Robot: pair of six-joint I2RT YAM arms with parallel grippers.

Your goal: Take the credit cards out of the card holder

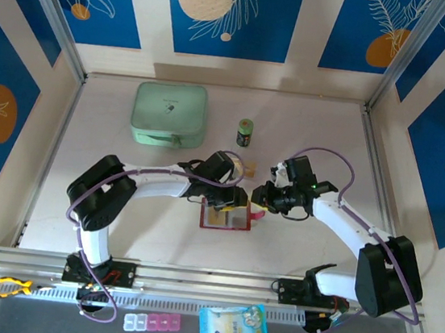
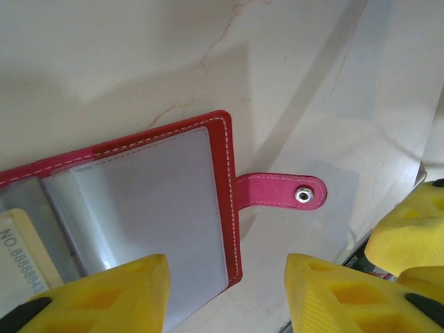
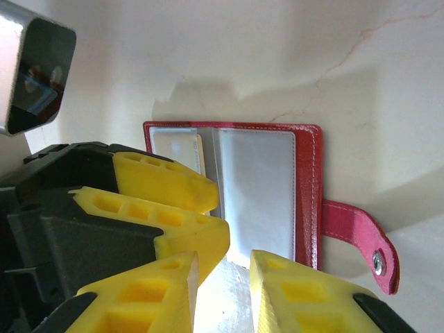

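Top external view has the card holder (image 1: 225,214) lying open on the worktop, about midway between the left and right edges and nearer the near edge than the far one. Both arms meet over it. A mint-green case (image 1: 169,114) and a small green bottle (image 1: 245,133) stand well apart, toward the far edge.

Left wrist view gives the detail the top view is too small to show. The left fingers (image 2: 104,295) stand clearly apart, with the holder's right border and a clear sleeve (image 2: 152,201) between them, and they are clamped on nothing. A cream card (image 2: 17,257) with a printed number sits in a sleeve at the left. The snap tab (image 2: 281,192) curls up off the worktop.

Right wrist view shows both halves of the holder at once. The right fingers (image 3: 305,298) are slightly apart at its near edge with nothing visibly gripped, and the left arm's fingers are over the left half.

Nothing appears to pin the holder down, so I judge a pull on 1 card would likely drag or lift the whole booklet. A pinch could also catch the slick sleeve together with the card. The 2 sets of fingers are crowded, so they could bump each other.
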